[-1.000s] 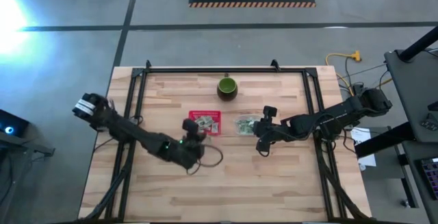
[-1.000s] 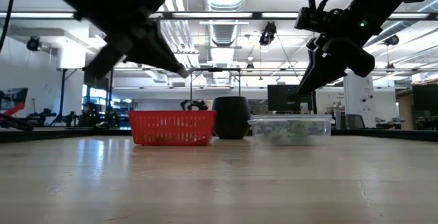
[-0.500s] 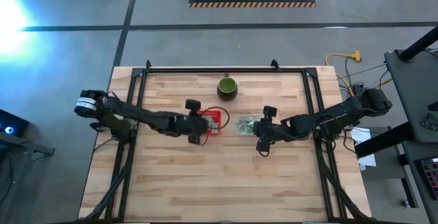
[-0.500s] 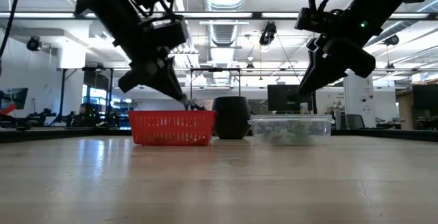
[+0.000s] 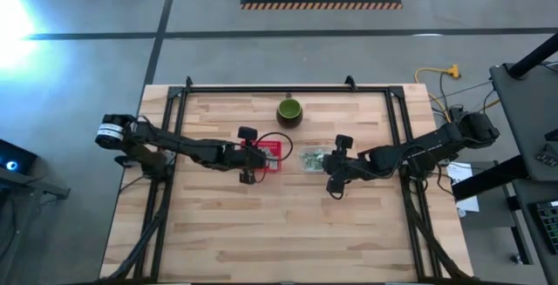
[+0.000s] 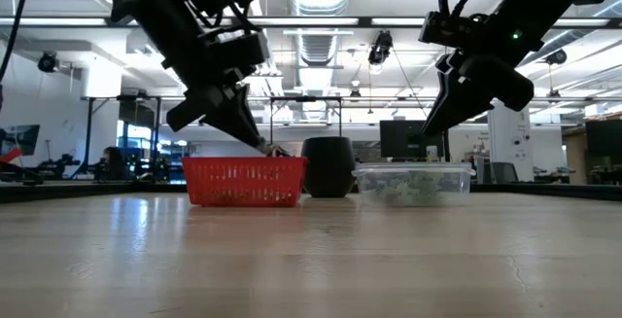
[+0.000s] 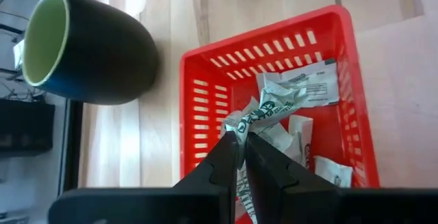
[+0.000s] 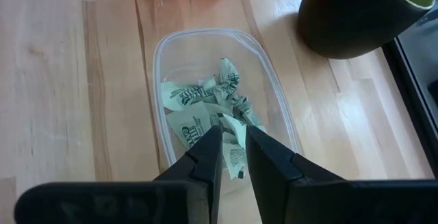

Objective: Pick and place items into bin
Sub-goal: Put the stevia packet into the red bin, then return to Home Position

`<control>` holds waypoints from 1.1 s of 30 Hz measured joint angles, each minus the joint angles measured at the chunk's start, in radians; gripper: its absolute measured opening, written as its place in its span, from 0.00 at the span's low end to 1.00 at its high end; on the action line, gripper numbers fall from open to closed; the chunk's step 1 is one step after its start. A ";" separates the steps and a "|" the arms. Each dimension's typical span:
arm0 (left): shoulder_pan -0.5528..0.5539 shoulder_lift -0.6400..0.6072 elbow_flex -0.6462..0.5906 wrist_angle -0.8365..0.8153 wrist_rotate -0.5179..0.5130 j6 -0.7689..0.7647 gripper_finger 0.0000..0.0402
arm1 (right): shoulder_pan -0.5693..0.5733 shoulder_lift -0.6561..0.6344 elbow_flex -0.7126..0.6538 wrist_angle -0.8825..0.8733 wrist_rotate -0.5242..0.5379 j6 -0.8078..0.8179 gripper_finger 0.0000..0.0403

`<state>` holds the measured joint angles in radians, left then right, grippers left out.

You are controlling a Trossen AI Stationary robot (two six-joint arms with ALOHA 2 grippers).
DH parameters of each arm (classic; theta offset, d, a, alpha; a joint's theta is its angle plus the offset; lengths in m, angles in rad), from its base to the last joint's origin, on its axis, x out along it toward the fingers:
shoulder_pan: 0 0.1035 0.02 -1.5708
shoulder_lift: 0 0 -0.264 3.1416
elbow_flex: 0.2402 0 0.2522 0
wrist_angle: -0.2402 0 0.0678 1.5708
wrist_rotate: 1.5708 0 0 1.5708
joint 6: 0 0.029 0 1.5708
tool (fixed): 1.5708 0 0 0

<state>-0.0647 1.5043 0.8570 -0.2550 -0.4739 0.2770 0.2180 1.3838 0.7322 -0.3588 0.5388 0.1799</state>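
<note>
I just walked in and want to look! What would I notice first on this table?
The bright red basket near the table's middle catches the eye first, with the left gripper over it, shut on a green-and-white packet. Beside the basket sits a clear tub of more packets, the right gripper above it. A dark green cup stands behind them.

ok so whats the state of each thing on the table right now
red basket: upright, several wrapped pieces inside
clear tub: open, wrapped pieces inside
dark green cup: upright, looks empty
left end effector: over the basket, shut on a wrapped piece
right end effector: above the tub, fingers slightly apart, nothing visibly gripped
</note>
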 joint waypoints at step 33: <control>-0.072 -0.054 0.101 -0.009 -0.090 0.121 0.29 | -0.015 -0.014 0.110 0.047 0.178 -0.206 0.14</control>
<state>-0.1371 1.4505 0.9583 -0.2640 -0.5637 0.3978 0.2027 1.3698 0.8419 -0.3116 0.7167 -0.0264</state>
